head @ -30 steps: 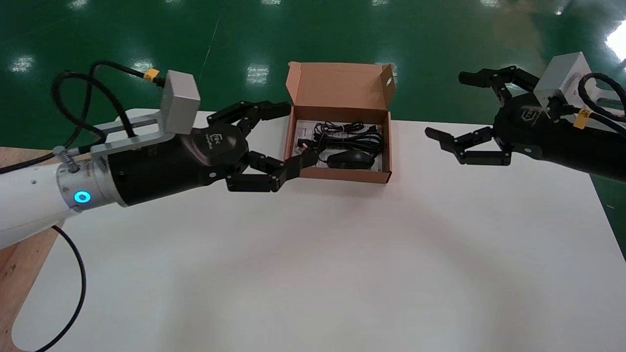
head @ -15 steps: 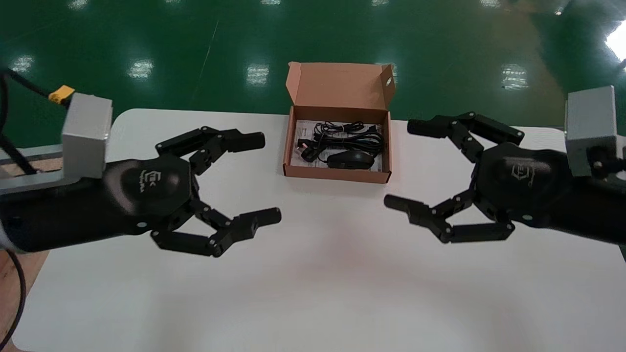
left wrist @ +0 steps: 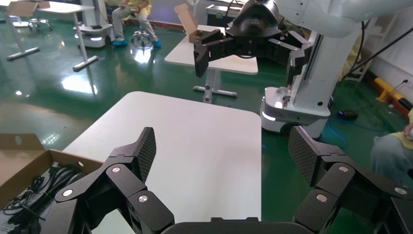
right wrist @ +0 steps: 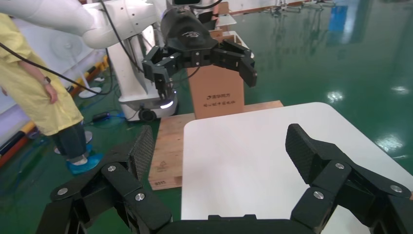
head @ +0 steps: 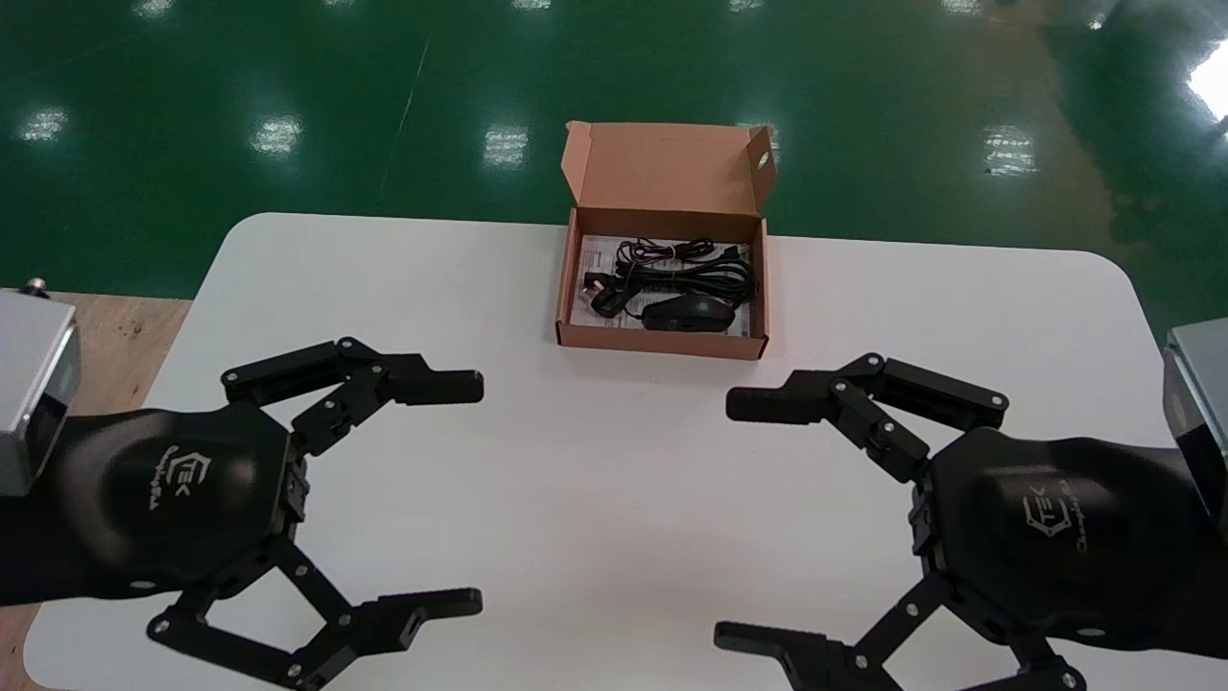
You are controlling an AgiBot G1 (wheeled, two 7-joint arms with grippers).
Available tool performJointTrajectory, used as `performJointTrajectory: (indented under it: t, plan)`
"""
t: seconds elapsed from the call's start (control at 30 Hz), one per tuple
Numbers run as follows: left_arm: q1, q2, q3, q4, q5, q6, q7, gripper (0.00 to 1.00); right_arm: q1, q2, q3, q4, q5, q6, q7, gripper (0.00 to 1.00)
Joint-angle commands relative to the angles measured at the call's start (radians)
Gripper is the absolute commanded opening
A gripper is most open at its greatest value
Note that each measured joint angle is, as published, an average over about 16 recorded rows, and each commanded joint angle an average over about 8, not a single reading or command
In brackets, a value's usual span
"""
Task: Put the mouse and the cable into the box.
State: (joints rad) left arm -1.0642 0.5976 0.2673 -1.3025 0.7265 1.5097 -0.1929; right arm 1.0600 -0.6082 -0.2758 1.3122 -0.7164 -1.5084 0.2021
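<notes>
Jaws spread wide and empty on both: left gripper (head: 480, 494) lower left, right gripper (head: 724, 519) lower right, over the white table (head: 595, 480). Upper centre, about equally far from each, the open box (head: 662, 344) holds the coiled cable (head: 686, 274) and, apparently, the mouse (head: 689, 313) lying crosswise.

Robotics lab or factory test hall, glossy green floor (head: 288, 77) reflecting ceiling lights, several white tables (left wrist: 229, 66) spaced apart, another white robot base (left wrist: 292, 105), wooden pallet (right wrist: 168, 146), person in a yellow coat (right wrist: 34, 87), seated workers (left wrist: 129, 12) beyond
</notes>
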Motion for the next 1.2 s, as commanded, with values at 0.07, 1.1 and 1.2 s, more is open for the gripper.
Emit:
performJointTrajectory:
  t: [0.07, 1.1, 1.2]
  plan:
    - [0.005, -0.006, -0.006, -0.008, -0.002, 0.006, -0.003, 1.00, -0.005, 0.001, 0.002, 0.008, 0.005, -0.004, 0.004, 1.00]
    - [-0.009, 0.013, 0.012, 0.018, 0.003, -0.014, 0.005, 1.00, 0.013, -0.002, -0.003, -0.026, -0.012, 0.012, -0.013, 1.00]
    - [-0.010, 0.013, 0.012, 0.018, 0.003, -0.014, 0.006, 1.00, 0.013, -0.003, -0.003, -0.026, -0.013, 0.012, -0.013, 1.00]
